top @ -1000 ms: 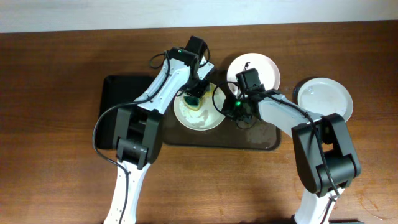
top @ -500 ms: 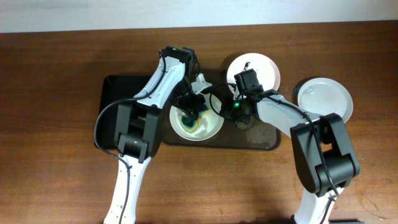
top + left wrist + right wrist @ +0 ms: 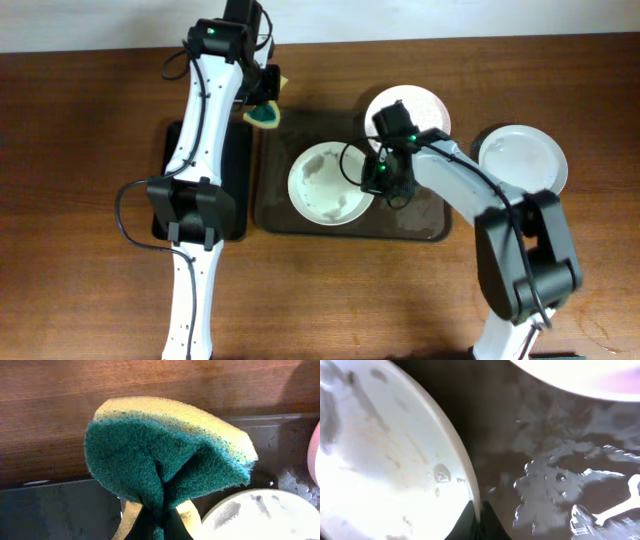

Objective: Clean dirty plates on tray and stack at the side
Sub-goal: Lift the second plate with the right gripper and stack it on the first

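My left gripper (image 3: 262, 106) is shut on a yellow and green sponge (image 3: 267, 114) and holds it above the far left corner of the dark brown tray (image 3: 420, 222). The sponge fills the middle of the left wrist view (image 3: 165, 450). A white plate (image 3: 326, 186) with faint grey smears lies on the tray's left part. My right gripper (image 3: 376, 178) is shut on its right rim, as the right wrist view shows (image 3: 478, 519). A second white plate (image 3: 412, 106) lies at the tray's far right. A third plate (image 3: 524, 160) lies on the table right of the tray.
A smaller black tray (image 3: 188, 180) lies left of the brown tray, under the left arm. The brown tray's floor is wet with pale residue (image 3: 550, 485). The wooden table edge runs along the far side.
My left gripper lifted the sponge off the middle plate and swung it back and left, past the tray's far corner. The right gripper stayed on the plate's rim.
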Action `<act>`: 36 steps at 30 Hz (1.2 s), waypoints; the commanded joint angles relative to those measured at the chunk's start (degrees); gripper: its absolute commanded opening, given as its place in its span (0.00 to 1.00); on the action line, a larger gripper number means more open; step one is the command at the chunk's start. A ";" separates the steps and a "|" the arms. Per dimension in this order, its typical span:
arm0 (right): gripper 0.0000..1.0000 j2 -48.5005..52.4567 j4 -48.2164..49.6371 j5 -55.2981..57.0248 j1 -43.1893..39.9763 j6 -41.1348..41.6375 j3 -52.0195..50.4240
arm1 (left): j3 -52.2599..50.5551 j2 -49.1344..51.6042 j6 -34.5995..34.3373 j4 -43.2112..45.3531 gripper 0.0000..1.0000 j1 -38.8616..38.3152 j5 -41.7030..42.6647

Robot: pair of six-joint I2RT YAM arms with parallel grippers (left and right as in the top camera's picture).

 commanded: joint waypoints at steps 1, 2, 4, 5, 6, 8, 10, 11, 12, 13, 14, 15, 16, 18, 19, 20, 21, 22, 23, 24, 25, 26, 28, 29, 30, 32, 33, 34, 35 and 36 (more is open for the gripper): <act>0.04 -7.78 -5.95 19.43 7.21 -3.69 4.85 | 1.20 0.28 -0.96 -0.76 0.00 -0.52 -0.59; 0.04 -9.09 -7.54 24.61 10.10 -3.69 5.29 | 1.18 0.28 -0.96 -0.81 0.00 -0.57 -0.59; 0.04 -10.16 -11.52 35.28 15.26 -3.21 6.54 | 1.16 0.28 -0.96 -0.81 0.00 -0.57 -0.59; 0.04 -10.14 -14.60 41.90 18.16 -1.42 7.93 | 1.14 0.31 -0.96 -0.98 0.00 -0.57 -0.59; 0.04 -10.14 -17.18 48.50 20.61 0.28 9.18 | 1.14 0.31 -0.96 -1.05 0.00 -0.57 -0.59; 0.04 -10.14 -19.52 54.99 23.21 0.46 11.15 | 1.14 0.31 -0.96 -1.44 0.00 -0.57 -0.59; 0.04 -10.16 -21.22 59.34 25.11 0.46 12.63 | 1.14 0.31 -0.96 -1.66 0.00 -0.57 -0.59; 0.04 -10.16 -21.92 61.42 25.79 0.46 12.92 | 1.14 0.35 -0.96 -1.64 0.00 -0.57 -0.59; 0.04 -10.16 -22.71 62.99 26.16 0.48 12.96 | 1.14 0.39 -0.96 -1.70 0.00 -0.57 -0.59; 0.04 -10.16 -23.45 64.43 26.53 0.48 12.96 | 1.14 0.39 -0.96 -1.86 0.00 -0.57 -0.59; 0.04 -10.16 -24.37 66.10 26.86 0.85 12.96 | 1.14 0.39 -0.98 -1.92 0.00 -0.63 -0.59; 0.04 -10.16 -26.10 68.26 26.95 3.08 12.96 | 1.14 0.39 -0.98 -1.95 0.00 -0.81 -0.59; 0.04 -10.21 -27.76 69.35 26.93 4.83 12.96 | 1.14 0.39 -0.96 -1.92 0.00 -1.07 -0.59; 0.04 -10.49 -29.62 69.79 26.93 7.96 12.96 | 1.14 0.39 -0.96 -2.03 0.00 -1.55 -0.61; 0.04 -10.88 -29.70 69.81 26.93 7.98 12.96 | 1.14 0.39 -0.96 -2.10 0.00 -1.66 -0.59; 0.04 -11.45 -29.70 69.88 26.93 8.00 12.96 | 1.14 0.39 -0.96 -2.16 0.00 -1.81 -0.61; 0.04 -12.17 -29.70 69.90 26.93 8.00 12.96 | 1.14 0.39 -0.96 -2.23 0.00 -1.92 -0.59; 0.04 -13.00 -29.70 69.94 26.93 8.00 12.96 | 1.14 0.39 -0.96 -2.25 0.00 -2.10 -0.61; 0.04 -14.16 -29.66 69.94 26.93 8.02 12.96 | 1.14 0.39 -0.96 -2.29 0.00 -2.14 -0.61; 0.04 -15.04 -29.70 69.66 26.82 9.66 12.96 | 1.14 0.39 -0.96 -2.27 0.00 -2.14 -0.61; 0.04 -15.23 -29.59 68.11 26.82 10.51 12.96 | 1.14 0.39 -0.96 -2.25 0.00 -2.14 -0.61; 0.04 -15.13 -29.53 66.18 26.82 10.51 12.94 | 1.14 0.39 -0.96 -2.27 0.00 -2.14 -0.59; 0.04 -14.71 -29.03 60.35 26.82 10.54 12.94 | 1.14 0.39 -0.96 -2.27 0.00 -2.14 -0.61; 0.04 -14.73 -28.76 58.58 26.82 10.51 12.94 | 1.14 0.39 -0.96 -2.27 0.00 -2.14 -0.61; 0.04 -14.80 -28.65 57.33 26.82 10.51 12.96 | 1.14 0.39 -0.96 -2.27 0.00 -2.14 -0.61; 0.04 -16.52 -29.57 56.54 26.82 10.49 13.60 | 1.14 0.39 -0.96 -2.25 0.00 -2.14 -0.61; 0.04 -18.43 -30.73 56.59 26.71 10.49 15.19 | 1.14 0.39 -0.96 -2.25 0.00 -2.14 -0.61; 0.04 -20.37 -31.21 56.61 26.23 10.49 16.55 | 1.14 0.39 -0.96 -2.25 0.00 -2.14 -0.61; 0.04 -22.23 -31.19 56.65 25.46 10.49 16.94 | 1.14 0.39 -0.96 -2.25 0.00 -2.14 -0.61; 0.04 -23.52 -31.28 56.65 24.50 10.49 16.94 | 1.14 0.39 -0.96 -2.25 0.00 -2.14 -0.61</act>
